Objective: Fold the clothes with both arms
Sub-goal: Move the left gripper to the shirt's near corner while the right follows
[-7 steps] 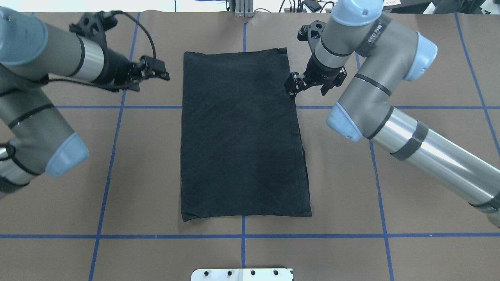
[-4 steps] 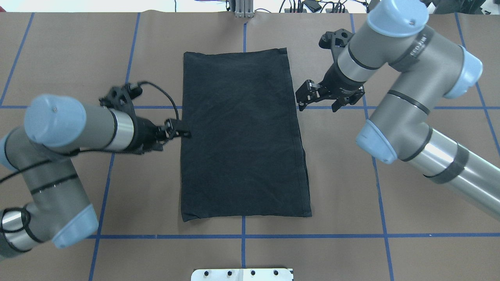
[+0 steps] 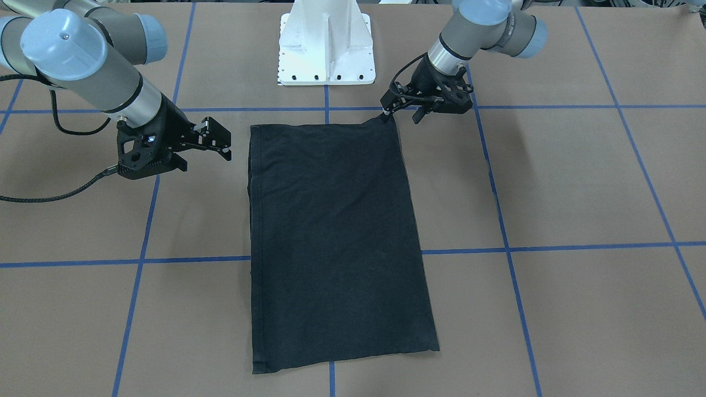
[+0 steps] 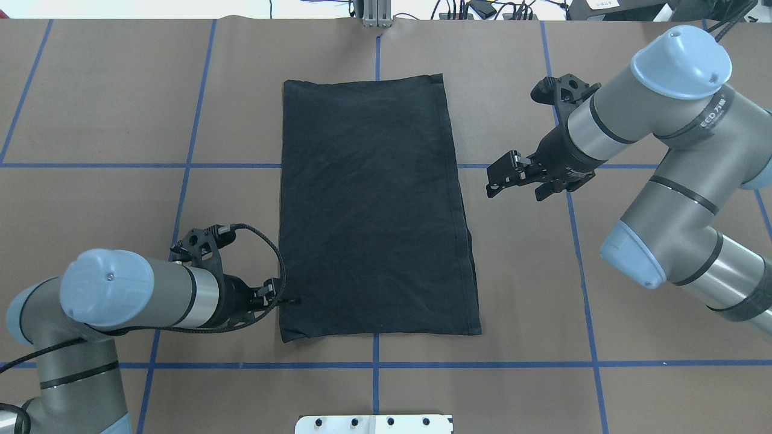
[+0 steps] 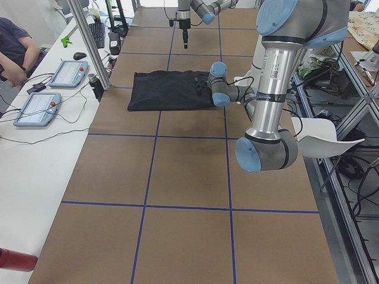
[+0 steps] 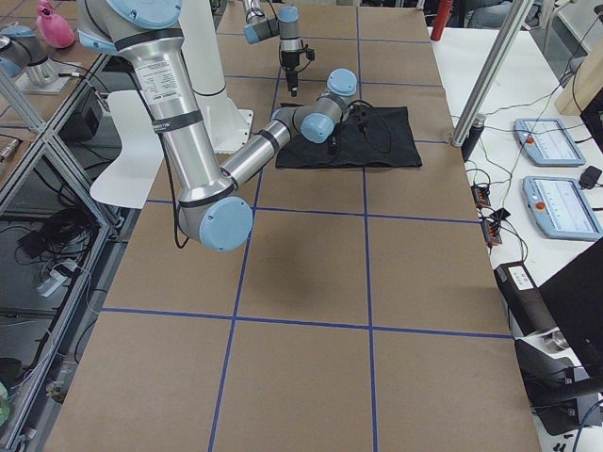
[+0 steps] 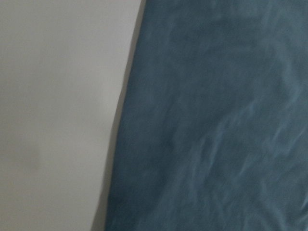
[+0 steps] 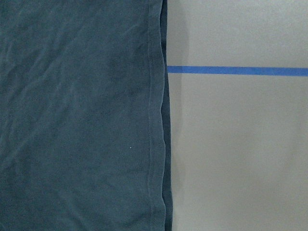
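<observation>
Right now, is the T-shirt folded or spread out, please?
Folded: the T-shirt lies flat as a narrow rectangle, no sleeves showing.

T-shirt (image 4: 374,211): plain black; it reads blue-grey in the wrist views, probably a camera cast.
Left arm (image 4: 160,295), right arm (image 4: 627,114): grey-silver, light blue joint caps.
Left gripper (image 4: 288,296), right gripper (image 4: 514,191): black.
Table (image 4: 90,90): brown, blue line grid.
Pedestal base (image 3: 325,44): white.

"ECO" readable on right arm (image 4: 657,102) band.
</observation>
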Tool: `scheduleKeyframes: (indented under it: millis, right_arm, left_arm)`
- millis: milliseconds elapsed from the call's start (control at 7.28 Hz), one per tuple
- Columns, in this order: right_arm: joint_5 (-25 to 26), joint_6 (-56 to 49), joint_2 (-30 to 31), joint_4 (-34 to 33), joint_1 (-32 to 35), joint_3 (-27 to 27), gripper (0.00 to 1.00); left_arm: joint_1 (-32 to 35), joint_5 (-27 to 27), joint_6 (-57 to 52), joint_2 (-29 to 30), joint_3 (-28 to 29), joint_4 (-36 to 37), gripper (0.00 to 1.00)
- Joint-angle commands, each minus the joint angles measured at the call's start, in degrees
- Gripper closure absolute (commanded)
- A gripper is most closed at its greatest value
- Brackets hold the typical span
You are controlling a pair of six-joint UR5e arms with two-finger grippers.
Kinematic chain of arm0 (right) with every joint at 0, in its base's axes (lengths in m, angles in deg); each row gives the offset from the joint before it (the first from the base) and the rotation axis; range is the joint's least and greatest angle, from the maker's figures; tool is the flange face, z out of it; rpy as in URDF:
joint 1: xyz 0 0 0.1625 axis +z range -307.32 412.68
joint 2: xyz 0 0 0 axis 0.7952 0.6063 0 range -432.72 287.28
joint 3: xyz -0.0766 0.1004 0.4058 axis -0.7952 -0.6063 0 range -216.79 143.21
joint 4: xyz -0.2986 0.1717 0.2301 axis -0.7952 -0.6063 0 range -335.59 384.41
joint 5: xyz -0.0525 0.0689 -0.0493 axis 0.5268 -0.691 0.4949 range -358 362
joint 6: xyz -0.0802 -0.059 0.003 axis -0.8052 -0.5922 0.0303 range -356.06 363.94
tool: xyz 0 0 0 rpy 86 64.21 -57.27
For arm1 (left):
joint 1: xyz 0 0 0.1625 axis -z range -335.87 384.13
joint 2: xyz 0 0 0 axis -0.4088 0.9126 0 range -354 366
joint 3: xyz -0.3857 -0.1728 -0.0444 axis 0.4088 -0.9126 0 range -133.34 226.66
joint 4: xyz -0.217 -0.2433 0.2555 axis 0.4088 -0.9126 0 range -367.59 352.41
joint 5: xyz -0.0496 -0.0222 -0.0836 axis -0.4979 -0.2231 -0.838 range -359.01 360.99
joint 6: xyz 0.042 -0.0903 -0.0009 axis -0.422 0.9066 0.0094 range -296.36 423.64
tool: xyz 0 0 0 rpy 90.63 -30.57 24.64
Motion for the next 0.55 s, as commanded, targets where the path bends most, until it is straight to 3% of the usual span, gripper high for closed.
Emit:
scheduleKeyframes:
  millis: [0,412]
  right_arm:
    - [-0.4,0.6,0.3,0.9,-0.2,0.1,0.00]
    - [-0.3,0.6,0.2,0.9,-0.2,-0.1,0.00]
  left_arm:
    - [-2.7,-0.1,1.0,0.4,0.8,1.0,0.00]
    - [-2.9,0.0,1.0,4.2,5.1,1.0,0.01]
